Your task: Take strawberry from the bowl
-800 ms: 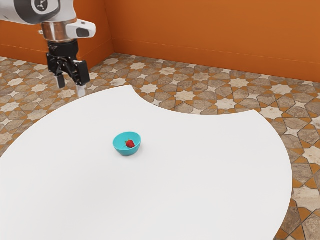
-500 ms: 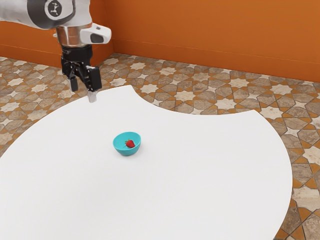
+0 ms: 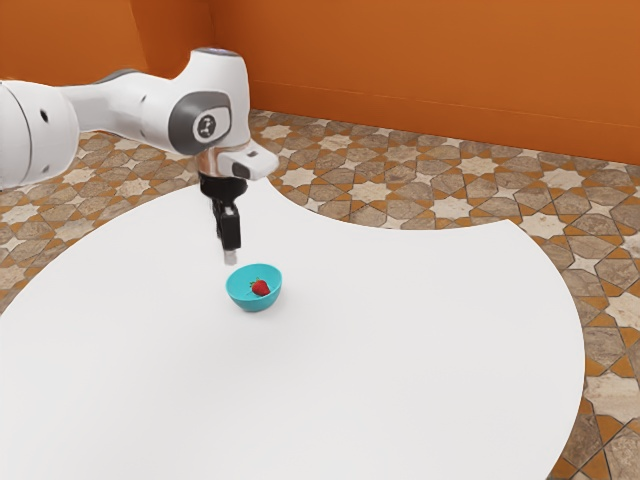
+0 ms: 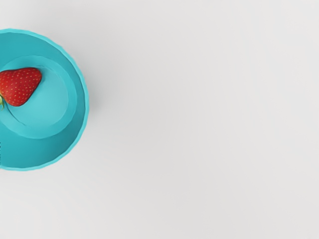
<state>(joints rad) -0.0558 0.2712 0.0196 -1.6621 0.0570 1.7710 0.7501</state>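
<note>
- Currently the approach step, judged by layout: strawberry [image 4: 20,85] not yet taken, lying on its side on the floor of the bowl [image 3: 241,299], bowl upright.
- Gripper [image 3: 229,251]: above the tabletop [image 3: 420,340], just off the bowl toward the exterior view's left and far side, pointing down. Seems apart from the bowl; exact height over it unclear.
- Fingers: seen nearly edge-on, can't tell if spread or pressed together. No strawberry at them, it's in the bowl.
- Arm [image 3: 125,105] reaches in from the exterior view's left of the bowl.
- Next move, likely: shift sideways to centre over the bowl, line up with the berry, then drop straight down inside the rim.
- Edges: bowl wall rises all round the berry, so a low or off-centre entry could knock the rim or slide the bowl. Berry may roll if nudged.
- Room: tabletop extends on every side of the bowl; curved table edge [image 3: 400,229] sits well apart beyond it. Space for a sideways shift and a lift-out looks fine.
</note>
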